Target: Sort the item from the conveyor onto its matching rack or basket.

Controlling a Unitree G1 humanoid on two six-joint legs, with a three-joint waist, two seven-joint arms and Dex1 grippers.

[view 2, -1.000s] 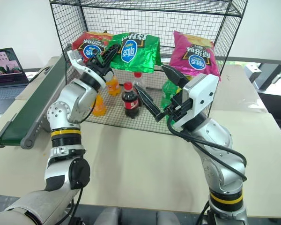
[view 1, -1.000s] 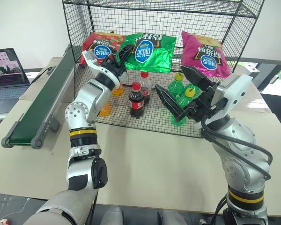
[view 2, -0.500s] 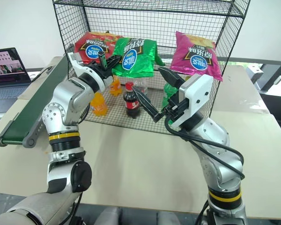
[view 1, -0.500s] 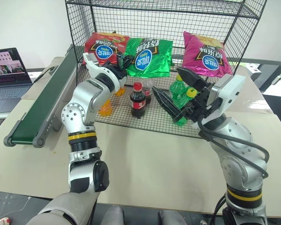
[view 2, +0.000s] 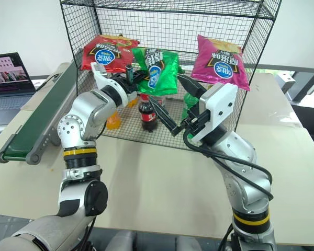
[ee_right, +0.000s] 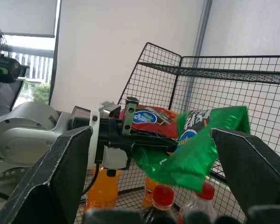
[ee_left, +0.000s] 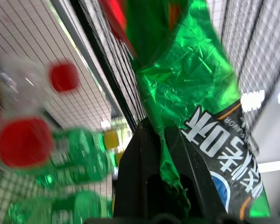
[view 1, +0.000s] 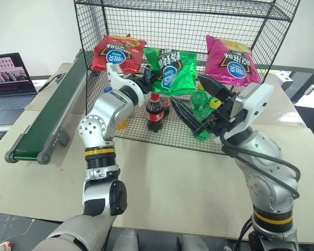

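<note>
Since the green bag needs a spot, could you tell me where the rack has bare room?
Free: the gap between the red bag and magenta bag, where the green bag hangs in the left tool. Crowded: the bottles on the rack floor below.

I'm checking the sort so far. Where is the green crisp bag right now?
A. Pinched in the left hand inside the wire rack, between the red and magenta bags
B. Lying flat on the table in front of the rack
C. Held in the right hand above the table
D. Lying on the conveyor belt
A: the left hand is shut on the green crisp bag, inside the wire rack between the red bag and magenta bag.
</note>
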